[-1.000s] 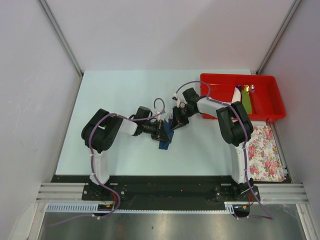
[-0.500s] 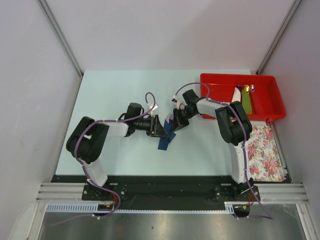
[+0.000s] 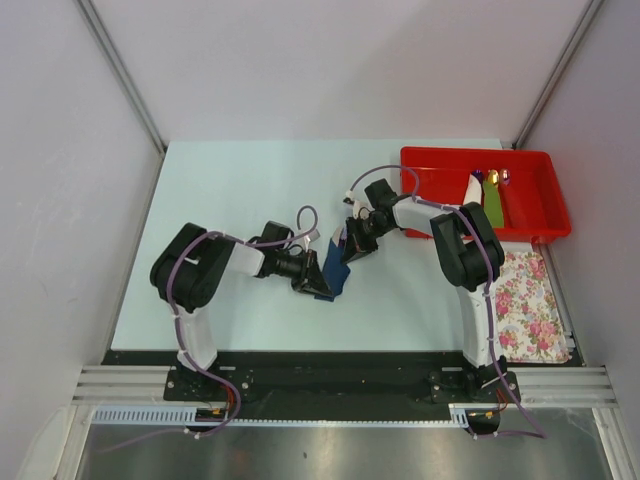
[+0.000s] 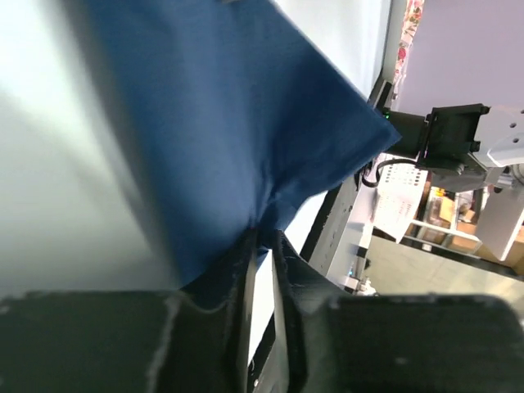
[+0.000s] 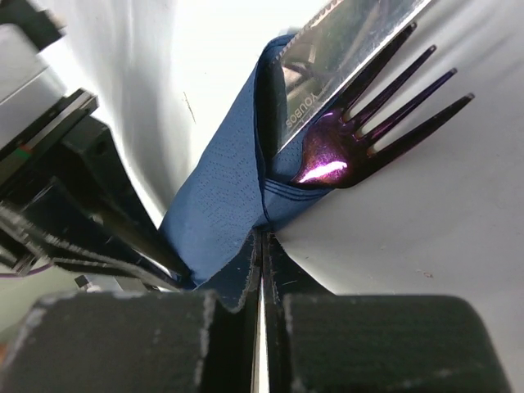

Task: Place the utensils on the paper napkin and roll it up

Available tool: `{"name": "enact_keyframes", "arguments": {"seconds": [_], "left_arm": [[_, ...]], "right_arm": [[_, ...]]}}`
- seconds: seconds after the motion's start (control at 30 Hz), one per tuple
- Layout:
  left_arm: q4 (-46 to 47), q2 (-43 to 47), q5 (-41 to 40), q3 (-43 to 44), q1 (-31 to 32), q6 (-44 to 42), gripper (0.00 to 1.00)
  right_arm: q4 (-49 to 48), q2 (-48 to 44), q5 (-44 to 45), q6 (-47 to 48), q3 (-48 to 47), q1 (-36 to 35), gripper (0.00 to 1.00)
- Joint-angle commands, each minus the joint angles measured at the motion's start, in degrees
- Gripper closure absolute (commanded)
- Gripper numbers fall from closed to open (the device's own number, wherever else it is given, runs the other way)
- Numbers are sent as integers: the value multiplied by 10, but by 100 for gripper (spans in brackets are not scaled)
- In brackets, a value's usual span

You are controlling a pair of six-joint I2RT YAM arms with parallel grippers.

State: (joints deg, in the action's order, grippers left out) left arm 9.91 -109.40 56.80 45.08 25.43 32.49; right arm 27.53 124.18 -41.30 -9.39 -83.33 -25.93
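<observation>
The dark blue paper napkin [image 3: 334, 262] lies mid-table between both grippers, partly folded around the utensils. In the right wrist view a silver knife [image 5: 348, 37] and a purple-tinted fork [image 5: 372, 102] stick out of the napkin's fold [image 5: 221, 213]. My right gripper [image 5: 264, 233] is shut on the napkin's folded edge just below the fork. My left gripper [image 4: 264, 236] pinches a corner of the napkin [image 4: 221, 123], whose sheet spreads up and away from its tips. From above, the left gripper [image 3: 318, 282] is at the napkin's near-left side and the right gripper [image 3: 348, 250] at its far-right side.
A red tray [image 3: 480, 153] holding more cutlery sits at the back right. A white cloth with pink flowers [image 3: 527, 305] lies on the right edge of the table, near the right arm's base. Light table surface stretches left and behind the napkin.
My left gripper let go and pulled back left, then came in lower and closed on the napkin's near corner. The napkin is now more in view. The right gripper closed and stayed put.
</observation>
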Motion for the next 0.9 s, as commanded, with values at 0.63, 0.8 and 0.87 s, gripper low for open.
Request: {"name": "enact_keyframes", "arguments": {"seconds": [0.63,0.8,0.87], "left_arm": [[-42,-71,-20,6,-17,-38,89],[-30,-68,-20,6,-17,-30,88],[-28,-68,-19,6,-17,-30,87]], "right_arm": [[3,-87,-27,-13,15,-38,74],[32,-81,-12,19,57,-43,74],[39,-71,-2,35,69,-47,74]]}}
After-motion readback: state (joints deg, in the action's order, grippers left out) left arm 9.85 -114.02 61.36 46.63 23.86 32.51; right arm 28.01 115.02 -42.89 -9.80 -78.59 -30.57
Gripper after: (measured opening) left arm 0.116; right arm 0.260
